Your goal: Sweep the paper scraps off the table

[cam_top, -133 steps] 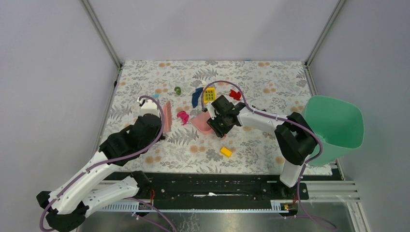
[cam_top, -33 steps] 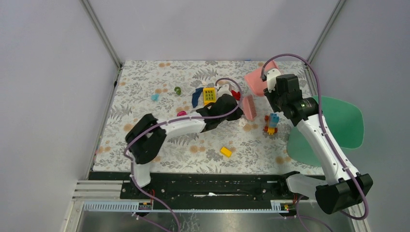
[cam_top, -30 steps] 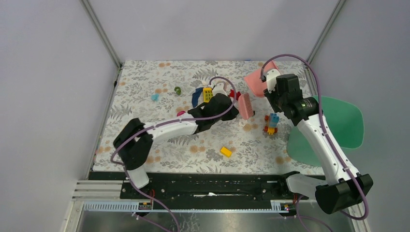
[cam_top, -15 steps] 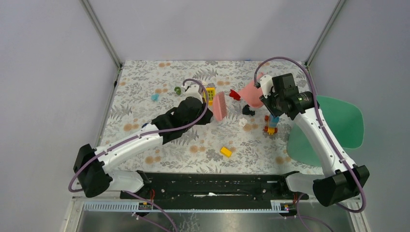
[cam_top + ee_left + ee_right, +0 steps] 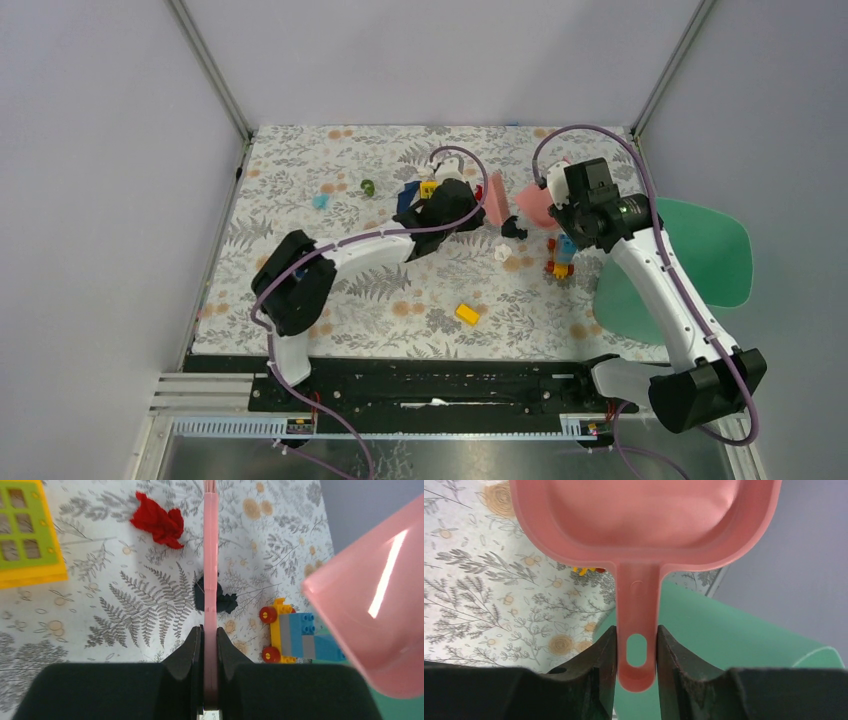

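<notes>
My left gripper (image 5: 210,630) is shut on the flat pink brush (image 5: 211,555), held edge-on over the table (image 5: 300,160). A dark crumpled paper scrap (image 5: 226,601) lies just past the brush, partly hidden by it. A red crumpled scrap (image 5: 157,522) lies to its left. In the top view the brush (image 5: 497,198) stands beside the pink dustpan (image 5: 533,203), with the dark scrap (image 5: 513,229) and a white scrap (image 5: 503,253) just in front of them. My right gripper (image 5: 636,630) is shut on the dustpan's handle (image 5: 637,605).
A green tray (image 5: 700,265) stands off the table's right edge, under the right arm. A blue-and-yellow block car (image 5: 560,255) sits near the dustpan. A yellow-green block (image 5: 25,535), a yellow brick (image 5: 467,314), and small green (image 5: 368,186) and cyan (image 5: 320,200) bits lie about.
In the last half second the left gripper has carried the brush right, up beside the dustpan. The dustpan has shifted slightly right, away from the dark scrap.
</notes>
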Available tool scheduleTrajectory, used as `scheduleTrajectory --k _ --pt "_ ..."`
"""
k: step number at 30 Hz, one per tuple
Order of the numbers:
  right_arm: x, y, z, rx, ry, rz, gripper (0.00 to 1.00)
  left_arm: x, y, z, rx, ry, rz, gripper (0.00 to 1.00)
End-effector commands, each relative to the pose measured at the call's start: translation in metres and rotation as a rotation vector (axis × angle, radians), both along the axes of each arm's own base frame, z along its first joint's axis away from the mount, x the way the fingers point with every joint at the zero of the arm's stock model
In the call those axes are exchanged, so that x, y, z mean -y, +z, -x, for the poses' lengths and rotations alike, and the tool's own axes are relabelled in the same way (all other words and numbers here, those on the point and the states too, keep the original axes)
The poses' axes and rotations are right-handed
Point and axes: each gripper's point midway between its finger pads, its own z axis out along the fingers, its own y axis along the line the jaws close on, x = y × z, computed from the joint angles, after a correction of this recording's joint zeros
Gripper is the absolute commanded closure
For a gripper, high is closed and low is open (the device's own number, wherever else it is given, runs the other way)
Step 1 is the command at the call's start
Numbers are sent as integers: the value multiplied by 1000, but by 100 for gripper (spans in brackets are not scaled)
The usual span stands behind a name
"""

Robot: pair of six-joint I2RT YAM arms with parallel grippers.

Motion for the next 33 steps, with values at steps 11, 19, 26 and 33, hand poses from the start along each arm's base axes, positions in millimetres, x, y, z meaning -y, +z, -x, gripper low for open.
scheduleTrajectory --k 11,19,26,33 --pt "4 -23 13 -81 43 8 100 2 -34 5 -71 12 19 100" --pt "-13 -47 29 -205 176 -49 100 -88 -32 50 -101 79 -267 100" --pt "-7 -50 33 -224 197 -15 100 -123 21 86 -39 -72 -380 100" --pt "19 -11 -9 80 -79 48 100 -86 83 55 123 6 -84 100"
